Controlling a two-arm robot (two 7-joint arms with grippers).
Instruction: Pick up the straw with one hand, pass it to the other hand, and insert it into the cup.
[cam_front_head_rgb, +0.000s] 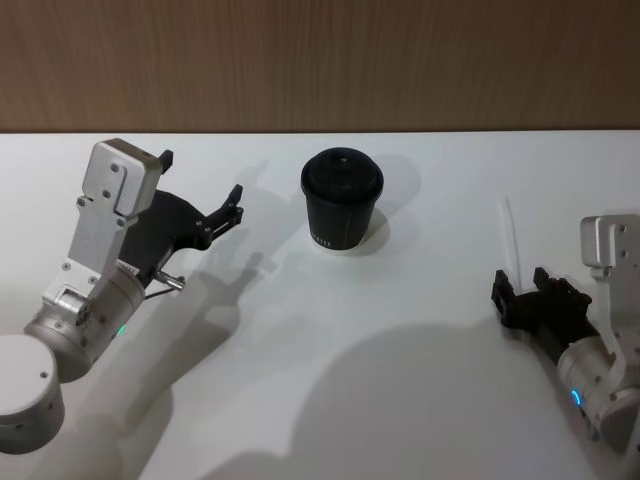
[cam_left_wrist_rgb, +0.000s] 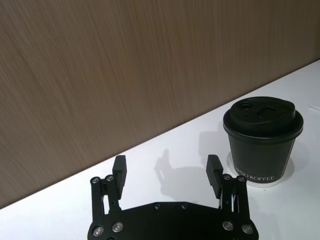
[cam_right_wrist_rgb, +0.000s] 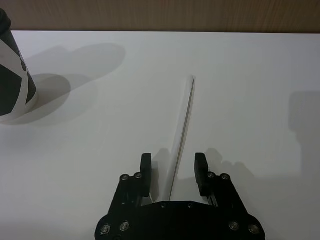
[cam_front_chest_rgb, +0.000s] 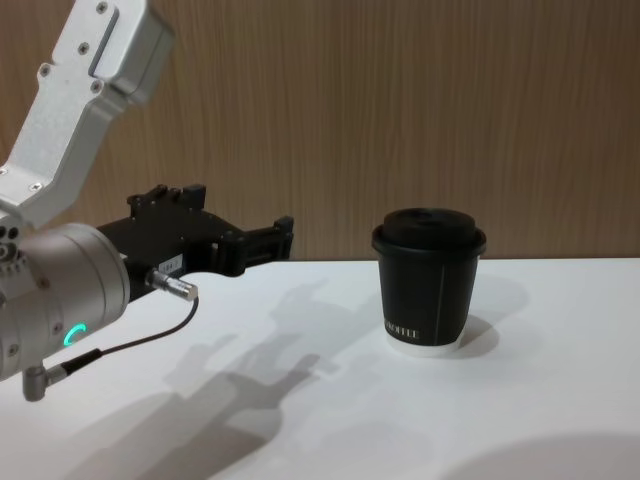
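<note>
Two hands are over the white table (cam_front_head_rgb: 320, 400), one on each side of the cup (cam_front_head_rgb: 342, 202). The cup stands upright near the middle of the table, toward the far edge by the wood-panelled wall (cam_front_head_rgb: 320, 60). Its black domed lid is on, and small white lettering runs along its lower side.

The straw (cam_right_wrist_rgb: 183, 125) lies flat on the table well to the right of the cup. It points roughly away from the robot, and white on white makes it faint in the head view.

The right hand (cam_right_wrist_rgb: 173, 164) sits low at the straw's near end with its two black fingers (cam_right_wrist_rgb: 145, 166) apart. In the right wrist view the straw runs between them, with a gap on either side, so neither finger appears to press on it. Whether the fingertips touch the table cannot be told.

The left hand (cam_front_head_rgb: 199, 177) hangs above the table to the left of the cup and apart from it. It is aimed toward the wall, with its fingers spread wide and nothing between them. Behind it rises the bulky silver arm (cam_front_chest_rgb: 60, 290) with a green glowing ring, and a thin dark cable (cam_front_chest_rgb: 130, 343) loops beneath it.
</note>
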